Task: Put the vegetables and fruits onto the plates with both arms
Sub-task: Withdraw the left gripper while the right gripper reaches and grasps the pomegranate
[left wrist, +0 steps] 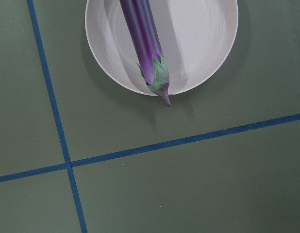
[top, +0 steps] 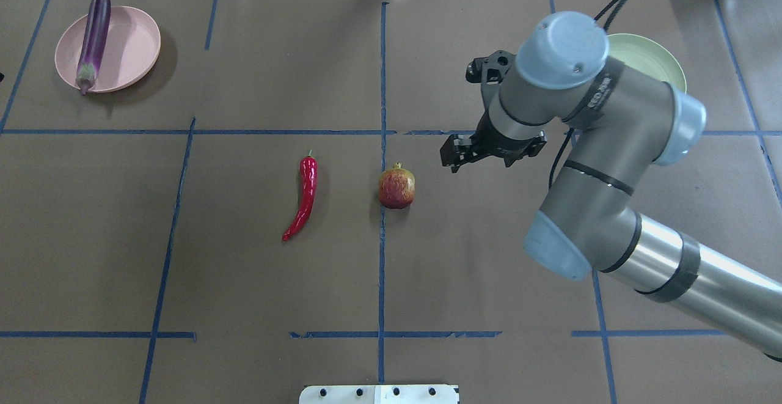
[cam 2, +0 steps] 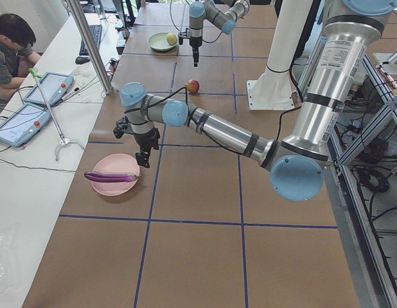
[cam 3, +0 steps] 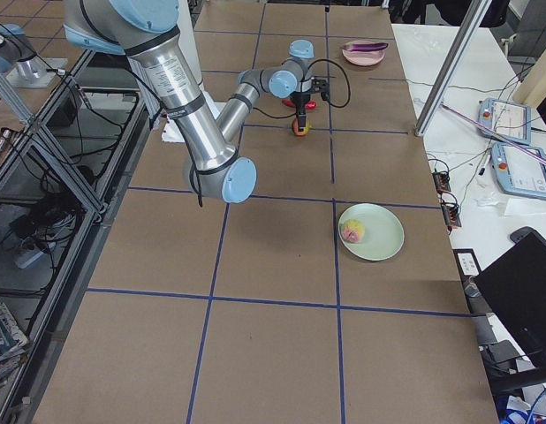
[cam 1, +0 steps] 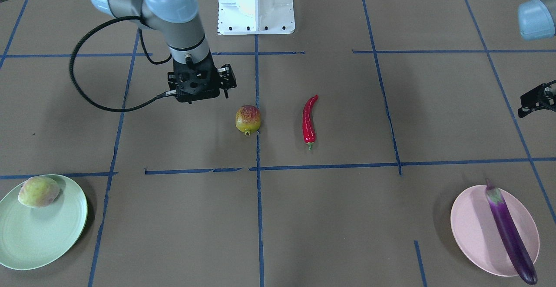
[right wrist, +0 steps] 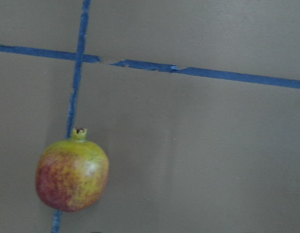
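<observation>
1. the right gripper [cam 1: 197,88] hung above the table [cam 1: 330,217], near the yellow-red fruit [cam 1: 248,120] but not touching it; its jaws were spread.
2. the left gripper [cam 1: 536,100] was half out of view near the pink plate [cam 1: 473,230]; its jaws were spread too.
3. the eggplant [cam 1: 508,230] lay across the pink plate, its ends over the rim.
4. the peach [cam 1: 38,191] sat on the green plate [cam 1: 39,239], close to the rim.
5. the yellow-red fruit and the red chili [cam 1: 309,120] lay on the bare table, near each other, between the plates.
</observation>
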Robot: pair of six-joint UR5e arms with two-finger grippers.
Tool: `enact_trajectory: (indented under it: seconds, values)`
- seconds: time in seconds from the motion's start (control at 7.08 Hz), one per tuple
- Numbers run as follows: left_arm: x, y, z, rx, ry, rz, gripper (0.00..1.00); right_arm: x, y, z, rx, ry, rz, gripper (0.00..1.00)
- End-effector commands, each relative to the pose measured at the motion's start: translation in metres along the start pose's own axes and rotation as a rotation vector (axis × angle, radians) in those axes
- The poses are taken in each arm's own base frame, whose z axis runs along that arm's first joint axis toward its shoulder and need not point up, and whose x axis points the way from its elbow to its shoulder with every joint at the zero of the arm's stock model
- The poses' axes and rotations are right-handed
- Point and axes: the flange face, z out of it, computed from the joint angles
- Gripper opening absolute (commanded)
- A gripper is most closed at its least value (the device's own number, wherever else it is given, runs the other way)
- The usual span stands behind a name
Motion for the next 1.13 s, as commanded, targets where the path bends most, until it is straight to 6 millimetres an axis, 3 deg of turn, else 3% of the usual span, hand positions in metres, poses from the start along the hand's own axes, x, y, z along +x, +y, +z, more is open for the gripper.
enact_trajectory:
  seconds: [0.0, 0.14, 0.85, 0.99]
  values:
    - [0.001, 0.000, 0.000, 0.000, 0.000, 0.001, 1.00, -0.079, -0.023, 0.022, 0.000, 0.051, 0.056, 1.00]
    - [0.000, 0.001, 0.001, -0.001, 0.000, 0.000, 1.00, -0.099, -0.024, 0.041, 0.028, 0.104, 0.050, 1.00]
    - [0.000, 0.001, 0.001, -0.001, 0.000, -0.003, 1.00, -0.094, -0.018, 0.098, 0.008, 0.214, 0.030, 0.99]
    - [0.000, 0.001, 0.001, -0.001, 0.000, -0.003, 1.00, -0.096, -0.016, 0.103, 0.013, 0.197, 0.029, 0.90]
